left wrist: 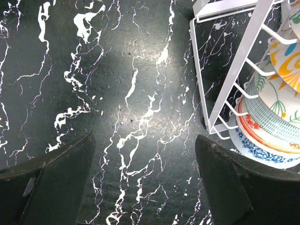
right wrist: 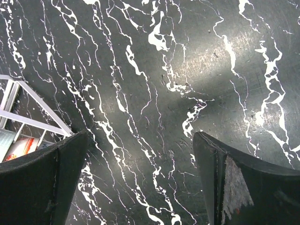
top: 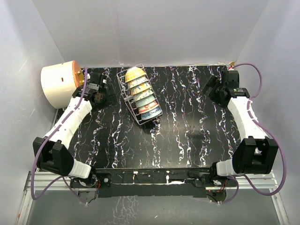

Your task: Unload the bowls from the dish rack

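Observation:
The silver wire dish rack point(top: 140, 96) stands at the back left of the black marble table point(top: 187, 131). Several patterned bowls stand on edge in it in a row, from a yellow one point(top: 134, 74) at the far end to a blue-and-white one point(top: 151, 111) at the near end. My left gripper point(top: 107, 96) is open and empty, just left of the rack. In the left wrist view the gripper point(left wrist: 145, 178) hangs over bare table, with the rack point(left wrist: 225, 93) and bowls point(left wrist: 276, 112) at the right. My right gripper point(top: 209, 88) is open and empty, far right of the rack; its wrist view point(right wrist: 140, 173) shows a rack corner point(right wrist: 28, 119) at the left.
A large cream-and-orange cylinder point(top: 58, 84) lies off the table's back left corner, behind my left arm. White walls close in the back and both sides. The table's marbled top stretches between the rack and my right gripper.

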`<state>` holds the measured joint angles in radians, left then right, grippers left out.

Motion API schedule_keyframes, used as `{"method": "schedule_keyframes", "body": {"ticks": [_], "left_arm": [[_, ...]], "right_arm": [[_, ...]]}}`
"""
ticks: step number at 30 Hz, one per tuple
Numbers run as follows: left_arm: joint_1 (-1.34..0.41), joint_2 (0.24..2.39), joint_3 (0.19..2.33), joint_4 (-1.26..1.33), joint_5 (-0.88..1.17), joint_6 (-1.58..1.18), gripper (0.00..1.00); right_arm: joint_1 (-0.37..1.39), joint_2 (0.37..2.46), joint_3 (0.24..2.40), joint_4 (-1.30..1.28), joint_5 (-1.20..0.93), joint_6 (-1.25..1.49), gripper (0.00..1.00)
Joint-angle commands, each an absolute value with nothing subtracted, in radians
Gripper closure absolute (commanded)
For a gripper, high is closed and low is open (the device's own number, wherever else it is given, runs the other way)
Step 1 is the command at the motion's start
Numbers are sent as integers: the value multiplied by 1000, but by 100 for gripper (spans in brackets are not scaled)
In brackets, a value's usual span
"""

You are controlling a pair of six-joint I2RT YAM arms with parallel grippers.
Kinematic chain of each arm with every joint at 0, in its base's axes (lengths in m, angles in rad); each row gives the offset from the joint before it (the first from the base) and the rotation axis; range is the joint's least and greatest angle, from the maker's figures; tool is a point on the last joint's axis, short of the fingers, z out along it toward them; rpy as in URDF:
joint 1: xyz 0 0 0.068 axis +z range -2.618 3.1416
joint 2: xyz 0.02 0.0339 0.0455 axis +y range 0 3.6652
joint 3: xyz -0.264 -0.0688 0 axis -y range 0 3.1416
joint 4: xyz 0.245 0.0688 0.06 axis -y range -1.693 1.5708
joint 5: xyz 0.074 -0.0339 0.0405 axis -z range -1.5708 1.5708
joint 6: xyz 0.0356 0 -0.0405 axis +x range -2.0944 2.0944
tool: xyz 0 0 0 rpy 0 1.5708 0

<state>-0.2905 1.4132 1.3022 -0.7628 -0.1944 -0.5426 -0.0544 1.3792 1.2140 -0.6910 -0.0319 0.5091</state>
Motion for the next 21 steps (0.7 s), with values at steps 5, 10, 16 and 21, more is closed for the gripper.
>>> {"method": "schedule_keyframes", "body": {"ticks": [5,10,16,21], "left_arm": [[-295,1419,1350,-765,-201,-545,15],[-295,1417,1358,-767,-220,-550,15],[-295,1417,1391,-759,-233,-552,15],[-295,1464,1479,-749,-241,-539,15]], "right_arm": [[-56,1374,1265,-678,-21,492,1],[-57,1364,1258,-677,-39,489,2],[-57,1340,1229,-653,-63,490,2],[-57,1342,1214,-635,-88,508,7]]}}
